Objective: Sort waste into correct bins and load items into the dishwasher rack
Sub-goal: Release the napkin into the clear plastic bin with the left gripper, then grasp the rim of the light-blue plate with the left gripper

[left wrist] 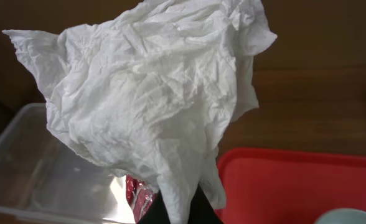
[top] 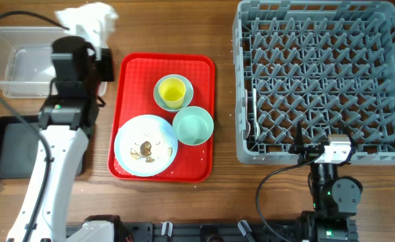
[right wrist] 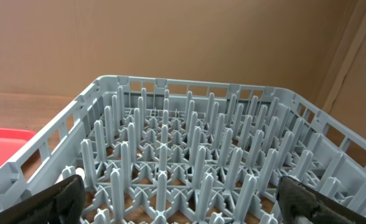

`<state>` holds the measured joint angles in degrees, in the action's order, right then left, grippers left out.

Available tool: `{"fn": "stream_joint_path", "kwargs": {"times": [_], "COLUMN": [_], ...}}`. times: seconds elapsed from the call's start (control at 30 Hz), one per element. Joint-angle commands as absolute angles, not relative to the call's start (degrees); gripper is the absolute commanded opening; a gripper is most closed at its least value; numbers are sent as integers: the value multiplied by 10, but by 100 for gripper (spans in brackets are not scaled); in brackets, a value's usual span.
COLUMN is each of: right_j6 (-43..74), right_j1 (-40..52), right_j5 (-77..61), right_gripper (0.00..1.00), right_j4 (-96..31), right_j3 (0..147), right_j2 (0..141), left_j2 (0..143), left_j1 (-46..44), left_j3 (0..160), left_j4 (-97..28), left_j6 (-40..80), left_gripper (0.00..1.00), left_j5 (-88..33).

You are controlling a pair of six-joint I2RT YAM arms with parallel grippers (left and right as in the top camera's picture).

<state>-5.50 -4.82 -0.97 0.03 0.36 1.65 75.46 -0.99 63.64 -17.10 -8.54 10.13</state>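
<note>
Napkin: the white paper napkin [left wrist: 152, 106] is deeply crumpled, wide at the top and narrowing to a twist below. It hangs in the air just off the far left corner of the red tray [top: 137, 81].
Left gripper: the left gripper [left wrist: 170, 214] pinches the napkin's narrow end; its dark fingers are mostly hidden by paper.
Wrapper: a small shiny red wrapper [left wrist: 139, 194] lies in the clear tub, below that pinch.
Left wrist only: shows the wrapper and the napkin's creases; from overhead the napkin is a plain white lump.
Overhead only: shows a black tray [top: 6, 144] left of the red tray. On the red tray are a pale blue plate [top: 134, 131] bearing brown and white scraps [top: 144, 152], a yellow cup [top: 171, 91] standing in a blue bowl [top: 187, 87], and a mint bowl [top: 193, 126] just beside the plate.
Right gripper: the right gripper [right wrist: 180, 186] has its fingers [right wrist: 68, 199] spread wide at the near wall of the rack [top: 278, 156], right of the red tray.
Materials: the tub [top: 16, 67] is clear plastic with rounded corners, left of the red tray. The rack is a grey lattice with upright pegs. The table [top: 224, 202] is wood.
</note>
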Motion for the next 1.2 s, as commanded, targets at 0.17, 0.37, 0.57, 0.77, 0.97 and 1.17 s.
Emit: {"fn": "stream_joint_path", "kwargs": {"times": [0.17,0.37,0.57,0.77,0.97,1.17], "right_j6": [-60,-60,-60,-60,-60,-60], "right_j1": [-51,-51,-51,-51,-51,-51], "right_j5": [0,0,0,0,0,0], "right_gripper": [100,100,100,100,100,100], "right_j4": [4,4,4,4,4,4], "right_j3": [3,3,3,3,3,3], "right_j2": [14,14,14,14,14,14], "left_j2": [870,846,722,722,672,576], "left_j1": [159,157,85,24,-140,-270], "left_j3": [642,643,642,642,590,444], "left_j4": [-169,-141,-303,-500,-535,-476], "left_j6": [-69,-68,-69,-70,68,176], "left_gripper": [4,100,100,100,100,100], "left_j5": [95,77,-122,-231,-16,-2]}}
